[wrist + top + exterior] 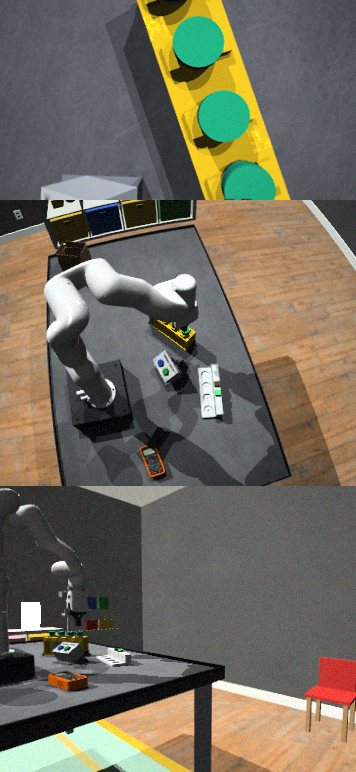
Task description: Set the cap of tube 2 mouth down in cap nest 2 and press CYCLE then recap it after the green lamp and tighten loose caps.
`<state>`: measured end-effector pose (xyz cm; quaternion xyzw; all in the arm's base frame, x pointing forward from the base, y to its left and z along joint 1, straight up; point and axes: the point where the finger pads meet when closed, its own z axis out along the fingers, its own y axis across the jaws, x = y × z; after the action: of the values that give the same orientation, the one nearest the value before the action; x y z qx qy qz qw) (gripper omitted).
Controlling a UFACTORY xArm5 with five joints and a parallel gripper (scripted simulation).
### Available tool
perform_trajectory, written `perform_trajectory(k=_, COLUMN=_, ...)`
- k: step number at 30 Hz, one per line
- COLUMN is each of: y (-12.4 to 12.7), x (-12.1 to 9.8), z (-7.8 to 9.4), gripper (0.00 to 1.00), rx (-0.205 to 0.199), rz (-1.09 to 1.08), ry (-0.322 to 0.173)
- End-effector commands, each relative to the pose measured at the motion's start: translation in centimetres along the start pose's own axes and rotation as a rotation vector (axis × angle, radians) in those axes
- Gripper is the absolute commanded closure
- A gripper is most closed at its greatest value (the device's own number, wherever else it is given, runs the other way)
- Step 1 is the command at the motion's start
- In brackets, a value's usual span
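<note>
- Dark grey table (240, 440) w/ wood floor around; white xArm (70, 320) reaches over it.
- Yellow decapping station (154, 40) sits mid-table, key housing (166, 368) and cap tray (206, 410) nearby; green lamp (217, 391) lit.
- Gripper (76, 617) hangs above station, fingers fully closed, holding nothing.
- Green caps (224, 115) all on tubes, nests look bare. Prob light, rigid, smooth plastic: pinch round rim from sides.

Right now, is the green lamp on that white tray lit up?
Yes: in the top view the white cap tray shows a bright green square on its lamp strip, and its round nests look unoccupied.
</note>
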<state>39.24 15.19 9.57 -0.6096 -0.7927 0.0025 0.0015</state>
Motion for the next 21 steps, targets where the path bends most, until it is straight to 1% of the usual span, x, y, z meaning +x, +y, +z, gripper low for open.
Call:
perform_trajectory(k=1, y=-2.8, x=-1.9, z=-0.3, gripper=1.0, rx=-0.009, rz=0.041, ry=-0.003)
perform_trajectory(k=3, y=-3.5, x=-2.3, z=-0.3, gripper=1.0, rx=-0.009, rz=0.041, ry=-0.003)
perform_trajectory(k=8, y=-3.5, x=-2.3, z=-0.3, gripper=1.0, rx=-0.009, rz=0.041, ry=-0.003)
perform_trajectory(k=13, y=-6.7, x=-4.3, z=1.4, gripper=1.0, rx=-0.009, rz=0.041, ry=-0.003)
perform_trajectory(k=21, y=-10.7, x=-6.8, z=3.5, gripper=1.0, rx=-0.009, rz=0.041, ry=-0.003)
